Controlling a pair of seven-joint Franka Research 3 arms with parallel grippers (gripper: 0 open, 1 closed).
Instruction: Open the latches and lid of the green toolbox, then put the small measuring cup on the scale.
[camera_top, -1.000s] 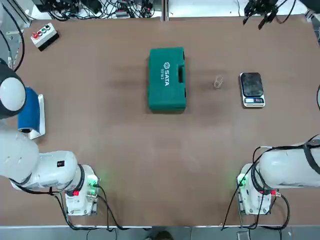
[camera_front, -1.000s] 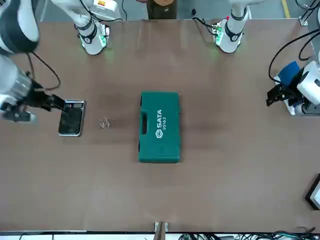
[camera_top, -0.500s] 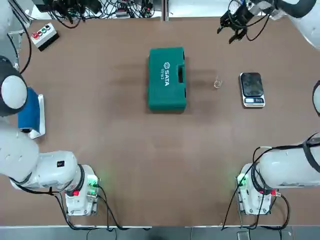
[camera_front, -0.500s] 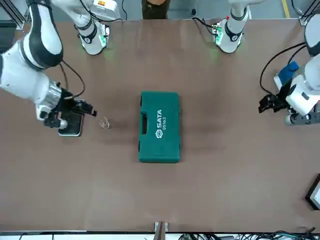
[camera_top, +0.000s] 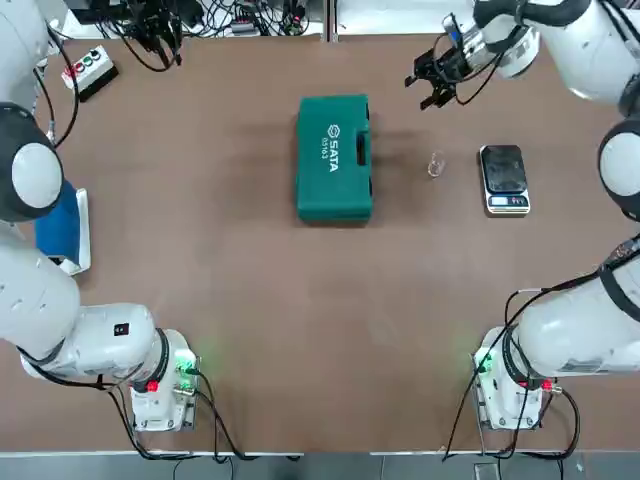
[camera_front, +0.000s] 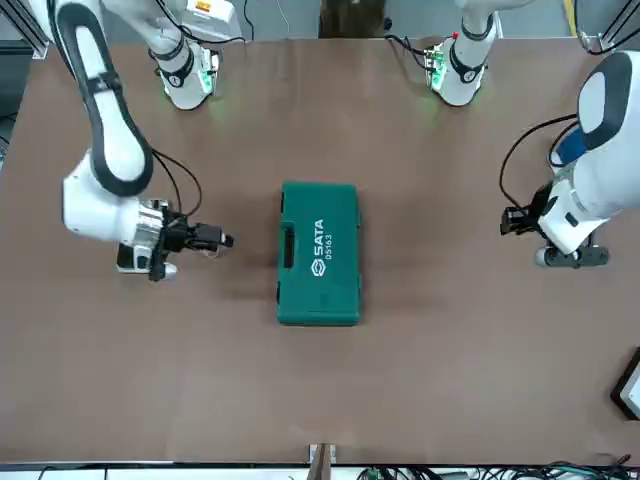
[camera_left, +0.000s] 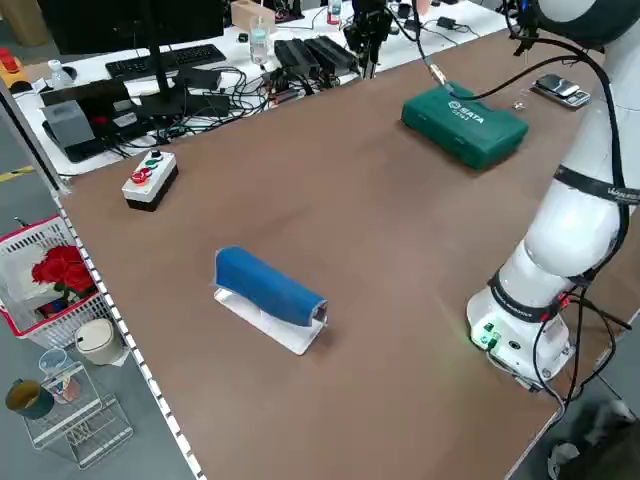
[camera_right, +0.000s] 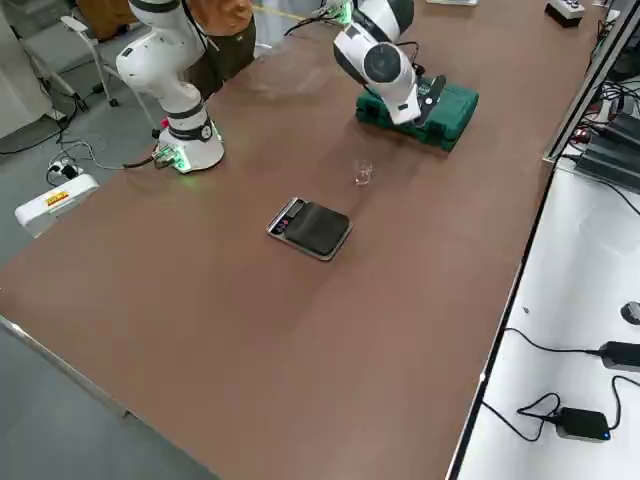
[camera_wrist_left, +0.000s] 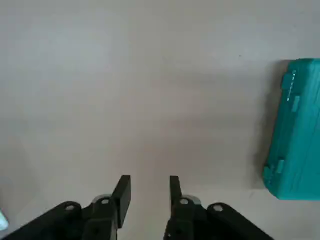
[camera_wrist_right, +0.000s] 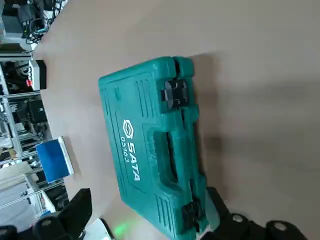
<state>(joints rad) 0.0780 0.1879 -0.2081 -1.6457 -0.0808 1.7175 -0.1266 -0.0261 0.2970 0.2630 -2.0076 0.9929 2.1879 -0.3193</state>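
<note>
The green toolbox (camera_top: 334, 158) lies shut mid-table, a ribbed hard-plastic slab, both dark latches (camera_wrist_right: 175, 93) clasped on its handle edge. Beside that edge stands the clear cup (camera_top: 435, 165), tiny and probably very light, then the glossy black scale (camera_top: 503, 178). Farther out, the right gripper (camera_front: 218, 240) hangs empty, jaws wide, over the cup's side; a low sweep toward the latches could topple the cup. The left gripper (camera_wrist_left: 147, 182) hovers over open table, slightly parted, holding nothing

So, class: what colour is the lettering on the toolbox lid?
White lettering on the green toolbox, clearest in the right wrist view.
</note>
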